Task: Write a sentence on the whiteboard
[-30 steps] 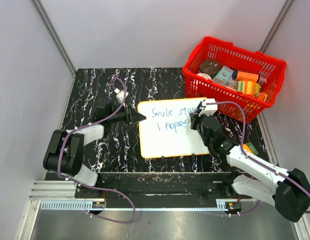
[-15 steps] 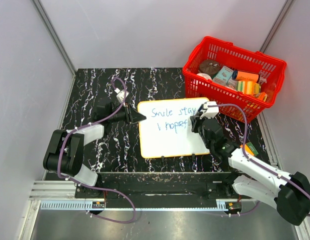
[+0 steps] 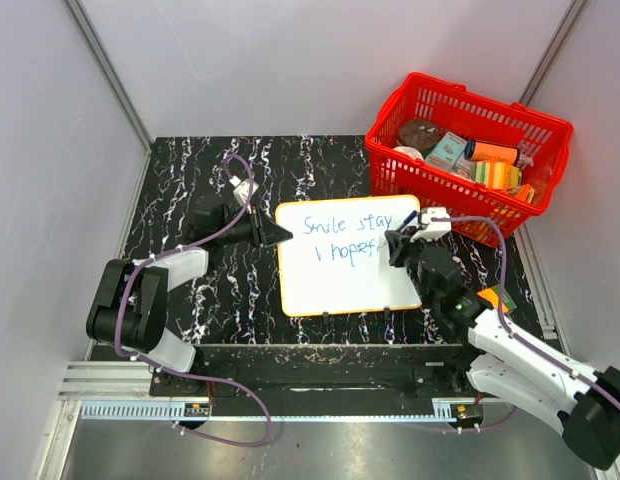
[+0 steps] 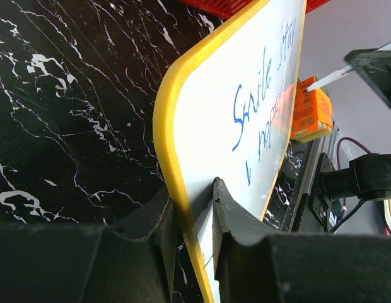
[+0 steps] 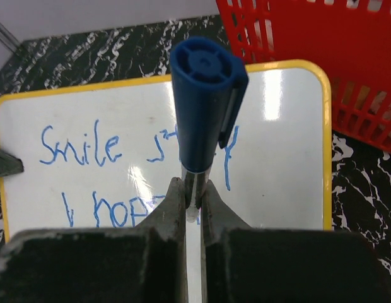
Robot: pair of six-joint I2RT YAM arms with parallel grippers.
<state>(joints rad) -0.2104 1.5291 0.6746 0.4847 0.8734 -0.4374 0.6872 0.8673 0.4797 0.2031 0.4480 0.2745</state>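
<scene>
left gripper (image 4: 194, 189) clamped on left edge of yellow-framed white rectangular whiteboard (image 3: 342, 288); right gripper (image 5: 192, 190) clamped on blue-capped marker (image 5: 205, 95), over blue handwritten sentence (image 3: 335, 226).

Marker (image 5: 207, 95) pinched over the whiteboard (image 5: 284, 164)
The end effector (image 5: 194, 205) clamps the blue marker, cap end toward the camera, hiding part of the blue words (image 5: 82, 144) "Smile st..y". A red basket (image 5: 347, 69) sits at the board's far right corner on the black marbled counter (image 5: 88, 44).

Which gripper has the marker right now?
The right gripper, shut on the blue-capped marker; the left gripper instead clamps the whiteboard by its yellow edge.
</scene>
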